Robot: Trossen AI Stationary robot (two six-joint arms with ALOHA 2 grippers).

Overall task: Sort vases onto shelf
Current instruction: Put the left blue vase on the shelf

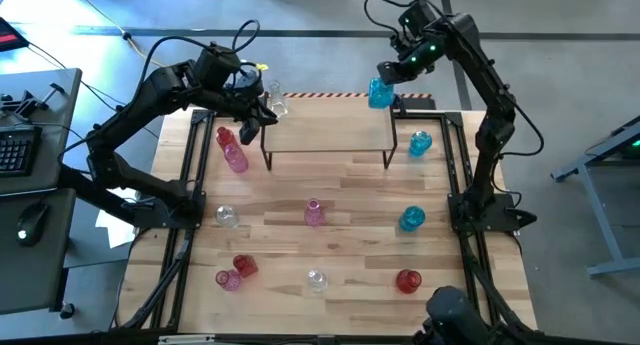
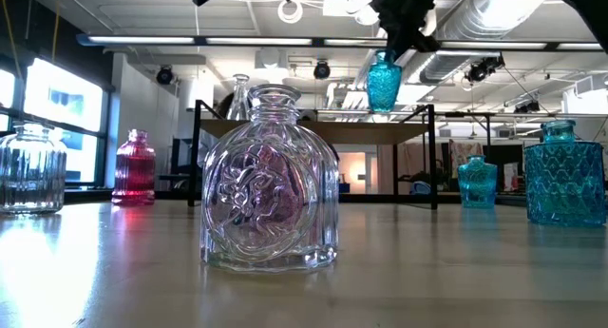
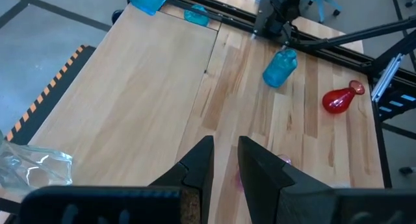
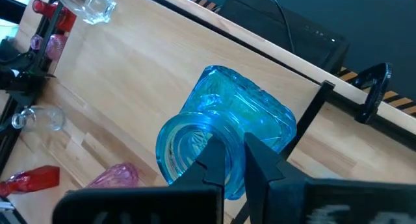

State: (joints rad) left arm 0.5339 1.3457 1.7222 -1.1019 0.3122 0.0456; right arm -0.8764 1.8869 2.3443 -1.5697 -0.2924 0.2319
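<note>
Blue vase (image 1: pixel 380 92) is hanging above the shelf's (image 1: pixel 330 135) far right corner, pinched at its neck by the right gripper (image 4: pixel 233 160). Lower it vertically, base flat, before releasing. Left gripper (image 3: pixel 224 160), slightly spread, is hovering empty beside a clear vase (image 1: pixel 277 106).

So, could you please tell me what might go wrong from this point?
The right gripper grips the blue vase only by its neck rim, above the shelf's far right corner; it could slip or land half off the edge. The left gripper, jaws barely apart, sits beside the clear vase on the shelf's left end and could knock it.
</note>
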